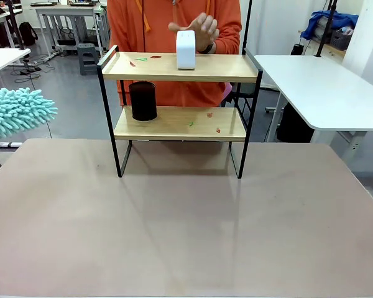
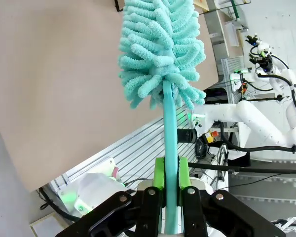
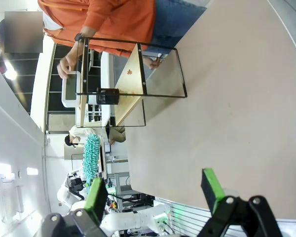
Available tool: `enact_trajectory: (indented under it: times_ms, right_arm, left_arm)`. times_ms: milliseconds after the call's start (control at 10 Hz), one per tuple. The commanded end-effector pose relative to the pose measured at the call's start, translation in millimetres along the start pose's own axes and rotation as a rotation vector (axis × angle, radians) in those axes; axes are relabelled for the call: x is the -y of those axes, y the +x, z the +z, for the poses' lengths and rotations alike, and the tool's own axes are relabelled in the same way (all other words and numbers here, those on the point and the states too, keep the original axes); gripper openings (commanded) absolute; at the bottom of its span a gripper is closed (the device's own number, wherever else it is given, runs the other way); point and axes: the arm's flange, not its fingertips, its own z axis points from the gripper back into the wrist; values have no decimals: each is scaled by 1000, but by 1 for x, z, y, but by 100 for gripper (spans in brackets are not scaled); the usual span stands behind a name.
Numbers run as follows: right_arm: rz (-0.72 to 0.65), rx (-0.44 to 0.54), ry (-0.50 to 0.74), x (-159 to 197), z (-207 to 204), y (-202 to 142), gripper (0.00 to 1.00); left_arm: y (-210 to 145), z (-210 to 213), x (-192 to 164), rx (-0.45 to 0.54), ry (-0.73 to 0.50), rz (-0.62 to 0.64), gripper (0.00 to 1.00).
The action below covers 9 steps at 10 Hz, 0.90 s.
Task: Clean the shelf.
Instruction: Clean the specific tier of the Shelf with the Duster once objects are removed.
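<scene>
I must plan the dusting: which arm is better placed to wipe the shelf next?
Probably left: the left fingers grip the handle of the teal duster, ready for the shelf. The right fingers stand open and hold nothing.

Two-tier wooden shelf (image 1: 179, 124), black frame, upright, colored scraps on boards

A box (image 1: 186, 49) tops the shelf (image 1: 227, 66) (cylinder (image 1: 143, 100) on lower board (image 1: 174, 125)), duster (image 1: 15, 112) leftward.

No legible text (labels, numbers, signs)
</scene>
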Motion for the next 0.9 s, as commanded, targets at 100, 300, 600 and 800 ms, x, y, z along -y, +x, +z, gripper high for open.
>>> enact_trajectory:
  times_ms: [100,300,600,800]
  right_arm:
    - [25,10,19,-1,0,3,100]
    - [25,10,19,-1,0,3,100]
    - [25,10,19,-1,0,3,100]
    - [25,10,19,-1,0,3,100]
  left_arm:
    - [1,2,5,9,-18,9,0]
    - [1,2,5,9,-18,9,0]
    - [0,0,0,0,0,0,12]
    - [17,6,37,92,24,37,12]
